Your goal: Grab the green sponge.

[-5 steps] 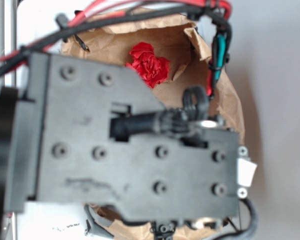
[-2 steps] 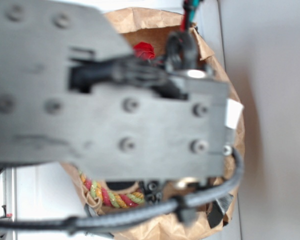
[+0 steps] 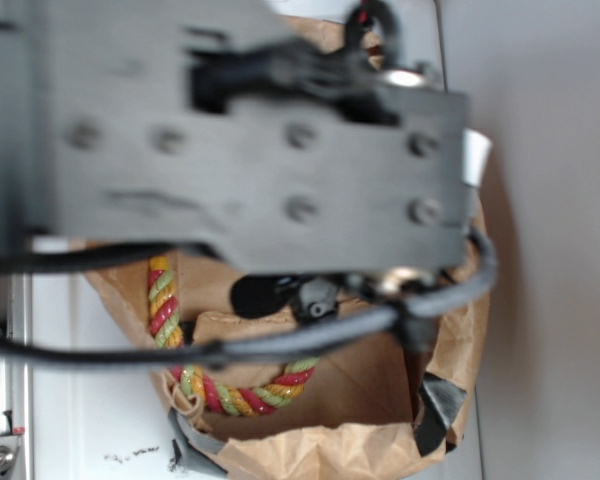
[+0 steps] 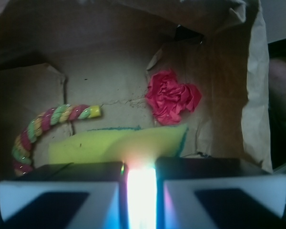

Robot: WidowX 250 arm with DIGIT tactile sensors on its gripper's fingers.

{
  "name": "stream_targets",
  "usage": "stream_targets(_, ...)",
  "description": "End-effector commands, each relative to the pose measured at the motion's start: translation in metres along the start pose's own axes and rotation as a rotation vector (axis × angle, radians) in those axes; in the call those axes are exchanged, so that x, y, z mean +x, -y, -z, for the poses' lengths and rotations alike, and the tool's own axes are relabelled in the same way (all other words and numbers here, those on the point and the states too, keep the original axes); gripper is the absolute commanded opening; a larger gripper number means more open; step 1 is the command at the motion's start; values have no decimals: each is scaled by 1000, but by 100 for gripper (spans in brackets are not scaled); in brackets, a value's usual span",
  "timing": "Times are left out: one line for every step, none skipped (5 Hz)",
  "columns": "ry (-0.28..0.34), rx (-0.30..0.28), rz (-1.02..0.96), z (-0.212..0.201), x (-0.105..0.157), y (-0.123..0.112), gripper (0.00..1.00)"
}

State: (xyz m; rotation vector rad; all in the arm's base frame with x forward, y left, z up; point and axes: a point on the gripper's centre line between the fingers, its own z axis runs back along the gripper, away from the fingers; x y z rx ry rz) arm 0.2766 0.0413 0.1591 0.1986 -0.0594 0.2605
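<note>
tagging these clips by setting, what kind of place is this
Probably a lab or test bench, not a home: a brown paper bag lies open on a plain white table and holds a mixed set of small things, a yellow-green sponge, a twisted rope and a red cloth.

The robot arm (image 3: 250, 130) is a blurred dark grey block with round screws, a white tag (image 3: 474, 158) at its edge and thick black cables (image 3: 280, 345) running under it.

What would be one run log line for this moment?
gripper: nearly closed, no grasp visible | soft yellow-green sponge block: just ahead, on brown paper | twisted rope: left | red ruffled cloth: behind
</note>
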Motion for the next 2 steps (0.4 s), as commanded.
stream_targets(81, -11, -52, -17, 15, -6, 0)
stream_targets(76, -35, -33, -19, 14, -1, 0)
